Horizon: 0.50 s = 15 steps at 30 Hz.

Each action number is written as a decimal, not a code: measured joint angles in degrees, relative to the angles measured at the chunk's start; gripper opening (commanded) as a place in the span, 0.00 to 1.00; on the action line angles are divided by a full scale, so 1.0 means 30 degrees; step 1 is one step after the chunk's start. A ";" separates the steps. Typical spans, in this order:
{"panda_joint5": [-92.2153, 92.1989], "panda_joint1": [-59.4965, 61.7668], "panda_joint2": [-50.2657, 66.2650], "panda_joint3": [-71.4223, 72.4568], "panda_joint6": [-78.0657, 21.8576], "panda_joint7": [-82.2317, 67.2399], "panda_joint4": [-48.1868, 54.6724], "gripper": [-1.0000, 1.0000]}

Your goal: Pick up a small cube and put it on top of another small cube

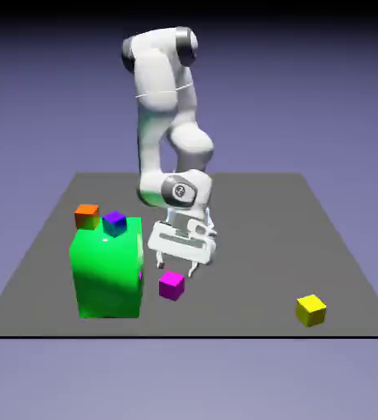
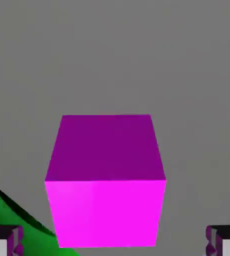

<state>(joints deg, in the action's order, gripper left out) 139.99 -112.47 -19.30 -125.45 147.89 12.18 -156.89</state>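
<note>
Magenta cube [image 1: 171, 285] sits on the worktop [image 1: 249, 246], ungripped; jaws [image 1: 177, 269] spread wide, near it. Approach looks mostly done. Left: grasp, lift, carry, stack on the orange cube [image 1: 87, 216], over by the green block [image 1: 108, 275], then release.

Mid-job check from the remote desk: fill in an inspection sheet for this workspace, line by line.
Surface: dark grey table, nothing spilled seen
Job's things: magenta cube on the table, not lifted; orange cube by the big green block, partly hidden, its support unclear
Clutter: the green block; blue-purple cube seen against the block's upper part; yellow cube toward the exterior view's right
Hand: the hand is open, fingertips wide apart, holding nothing
Cables: nothing seen
Surroundings: plain blue-violet backdrop, nothing else seen
</note>
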 measured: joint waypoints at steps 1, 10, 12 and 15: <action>0.0140 -0.0233 -0.0692 -0.0428 -0.0483 -0.0285 0.0164 0.50; 0.0123 -0.0239 -0.0709 -0.0440 -0.0507 -0.0310 0.0167 0.00; -0.0150 0.0226 0.0674 0.0415 0.0461 0.0266 -0.0161 0.00; -0.0561 0.0924 0.2749 0.1698 0.1912 0.1130 -0.0653 0.00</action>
<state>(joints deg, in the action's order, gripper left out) 138.31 -109.70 -11.05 -120.35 153.63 15.57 -158.85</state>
